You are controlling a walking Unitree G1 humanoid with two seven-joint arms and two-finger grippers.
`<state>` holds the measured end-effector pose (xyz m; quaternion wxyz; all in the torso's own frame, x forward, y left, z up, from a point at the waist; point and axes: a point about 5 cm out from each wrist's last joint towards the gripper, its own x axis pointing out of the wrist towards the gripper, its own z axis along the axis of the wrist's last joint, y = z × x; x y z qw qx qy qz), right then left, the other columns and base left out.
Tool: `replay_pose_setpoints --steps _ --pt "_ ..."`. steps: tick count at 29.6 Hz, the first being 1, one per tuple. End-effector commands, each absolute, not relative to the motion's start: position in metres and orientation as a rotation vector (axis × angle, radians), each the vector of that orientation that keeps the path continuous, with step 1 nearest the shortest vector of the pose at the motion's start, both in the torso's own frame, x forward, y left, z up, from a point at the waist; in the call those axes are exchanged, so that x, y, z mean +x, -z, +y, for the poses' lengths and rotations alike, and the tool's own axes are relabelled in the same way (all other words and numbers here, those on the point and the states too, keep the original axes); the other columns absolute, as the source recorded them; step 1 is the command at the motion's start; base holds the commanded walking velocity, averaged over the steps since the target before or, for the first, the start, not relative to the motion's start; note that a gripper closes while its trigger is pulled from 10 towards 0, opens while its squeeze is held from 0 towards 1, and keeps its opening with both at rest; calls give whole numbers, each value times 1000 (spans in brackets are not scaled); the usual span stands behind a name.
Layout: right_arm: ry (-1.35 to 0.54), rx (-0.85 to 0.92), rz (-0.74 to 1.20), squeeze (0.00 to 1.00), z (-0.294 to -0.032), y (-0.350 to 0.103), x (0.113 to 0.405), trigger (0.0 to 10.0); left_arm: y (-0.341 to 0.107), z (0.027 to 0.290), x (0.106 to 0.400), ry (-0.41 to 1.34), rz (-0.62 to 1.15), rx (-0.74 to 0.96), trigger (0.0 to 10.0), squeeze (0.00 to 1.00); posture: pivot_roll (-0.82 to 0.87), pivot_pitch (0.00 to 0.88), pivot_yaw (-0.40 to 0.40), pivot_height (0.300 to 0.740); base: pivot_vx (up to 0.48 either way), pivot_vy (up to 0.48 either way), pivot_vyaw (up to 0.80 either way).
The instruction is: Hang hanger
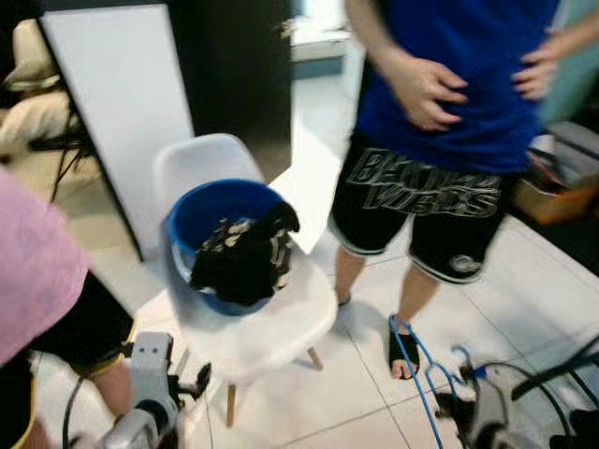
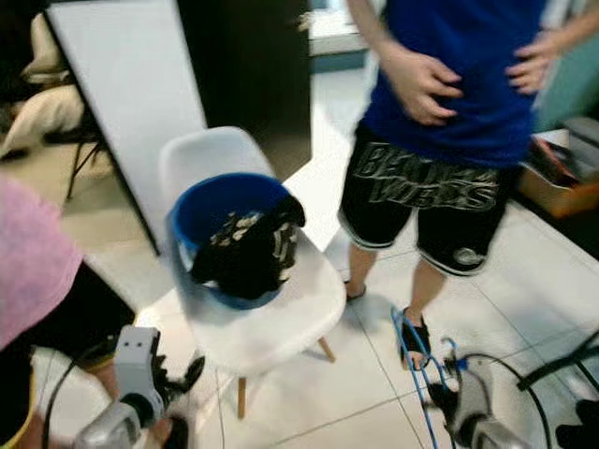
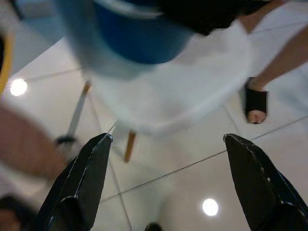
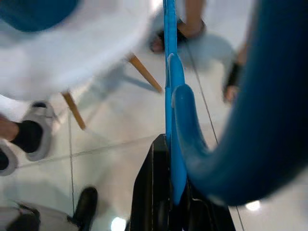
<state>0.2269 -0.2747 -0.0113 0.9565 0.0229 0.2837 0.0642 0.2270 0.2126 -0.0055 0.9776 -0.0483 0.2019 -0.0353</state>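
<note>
1. The right gripper (image 4: 169, 202) sits low at the robot's right, above the tiled floor (image 1: 374, 393). Its fingers are closed tight on the blue hanger (image 1: 418, 360), which rises from the gripper toward the sandalled foot of the person in the blue shirt (image 1: 459, 65).
2. The left gripper (image 3: 168, 159) is low at the robot's left, beside the chair's legs. Its fingers (image 3: 89, 178) are spread wide and hold nothing.
3. A white chair (image 1: 271, 323) with wooden legs stands directly ahead, between the two grippers.
4. A blue basin (image 1: 211, 210) rests on the chair seat. Dark patterned clothing (image 1: 248, 253) lies in it and hangs over its front rim.
5. The person in the blue shirt stands just right of the chair, hands on hips, one foot close beside the hanger.
6. A second person in a pink top (image 1: 33, 271) stands at the left, close to the left arm.
7. A white panel (image 1: 122, 103) leans behind the chair.
8. Black cables (image 1: 552, 374) hang from the right arm at far right.
</note>
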Motion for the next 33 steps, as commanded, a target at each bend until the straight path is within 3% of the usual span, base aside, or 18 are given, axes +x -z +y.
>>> replay_pose_setpoints --steps 1,9,33 --pt "-122 50 604 0 -277 17 218 10000 7 211 226 77 421 -99 10000 0 -7 0 -34 740 0 0 800" --pt "-98 67 599 0 -279 17 218 10000 6 209 226 89 422 -87 10000 0 -9 0 -34 740 0 -120 759" --pt "-86 88 583 0 -281 15 221 10000 4 208 226 84 418 -92 10000 0 -8 0 -36 740 0 -463 0"
